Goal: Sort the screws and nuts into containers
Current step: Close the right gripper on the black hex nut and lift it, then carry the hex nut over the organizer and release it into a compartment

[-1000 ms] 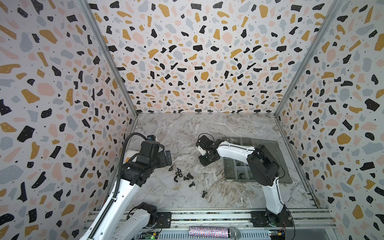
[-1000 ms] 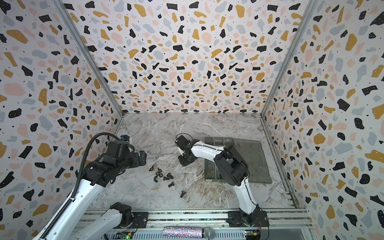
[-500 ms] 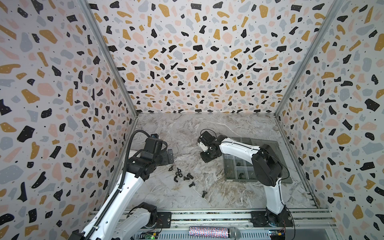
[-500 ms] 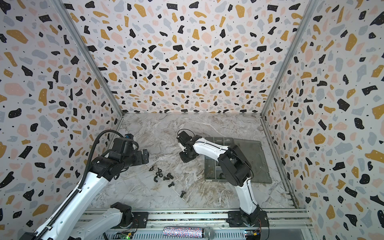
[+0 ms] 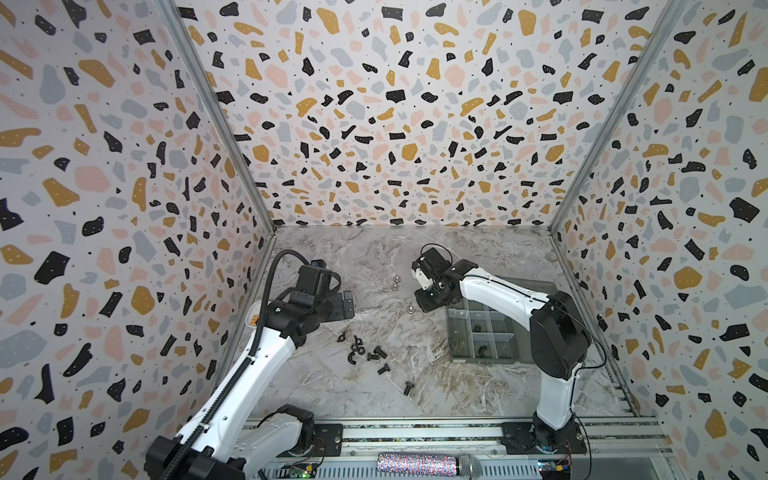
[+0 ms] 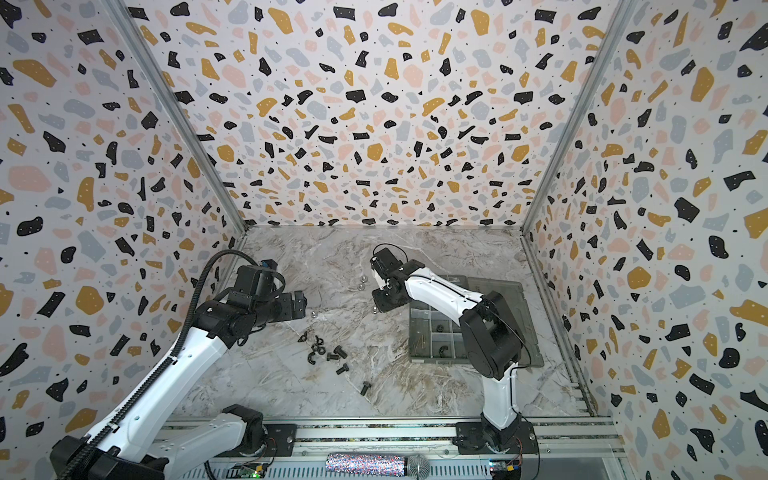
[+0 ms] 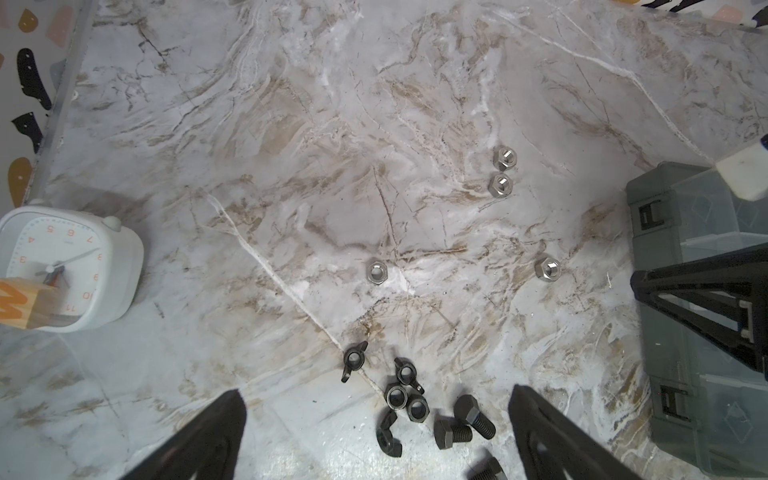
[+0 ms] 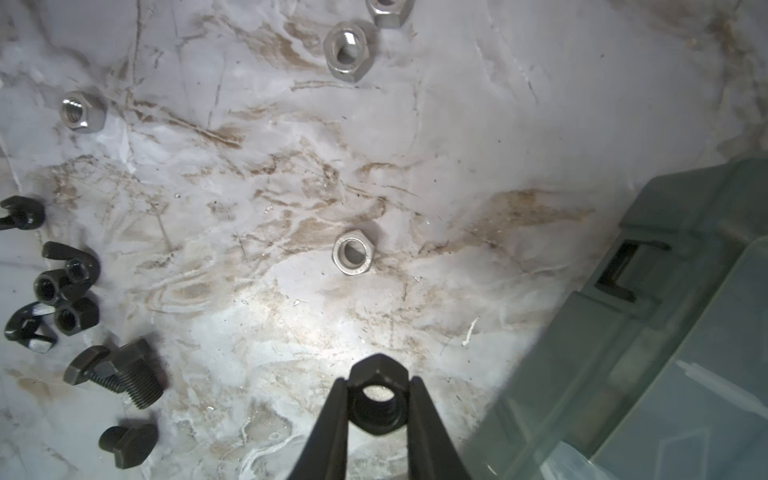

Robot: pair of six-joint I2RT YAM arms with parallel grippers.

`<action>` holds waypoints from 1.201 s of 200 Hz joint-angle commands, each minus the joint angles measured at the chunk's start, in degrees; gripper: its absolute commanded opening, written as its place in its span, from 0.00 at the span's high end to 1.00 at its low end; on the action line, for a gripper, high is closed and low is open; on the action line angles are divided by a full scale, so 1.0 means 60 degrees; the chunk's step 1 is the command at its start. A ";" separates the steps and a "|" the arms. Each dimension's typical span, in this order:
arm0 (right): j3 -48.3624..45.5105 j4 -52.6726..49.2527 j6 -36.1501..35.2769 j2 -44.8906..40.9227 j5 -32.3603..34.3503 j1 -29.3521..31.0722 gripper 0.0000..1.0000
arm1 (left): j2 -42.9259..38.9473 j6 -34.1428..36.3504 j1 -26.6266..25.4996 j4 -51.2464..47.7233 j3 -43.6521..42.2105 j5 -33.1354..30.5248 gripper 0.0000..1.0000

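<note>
Here, 1 black nut (image 8: 377, 422) sits pinched inside the right hand (image 8: 378, 379).

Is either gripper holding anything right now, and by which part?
The right gripper pinches a black nut by two opposite outer sides, its hole facing the wrist camera. The left gripper is open and empty.

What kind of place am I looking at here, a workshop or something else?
Probably a robot test booth, not a workshop: a left arm and a right arm bolted to a metal rail, speckled walls closing in a marble-look table, and loose bolts near a compartment box.
</note>
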 commanded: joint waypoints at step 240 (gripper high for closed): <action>-0.4265 -0.0794 0.0112 -0.4455 0.0922 -0.2550 0.87 | 0.1916 0.0213 -0.0055 0.1455 0.0558 0.1073 0.00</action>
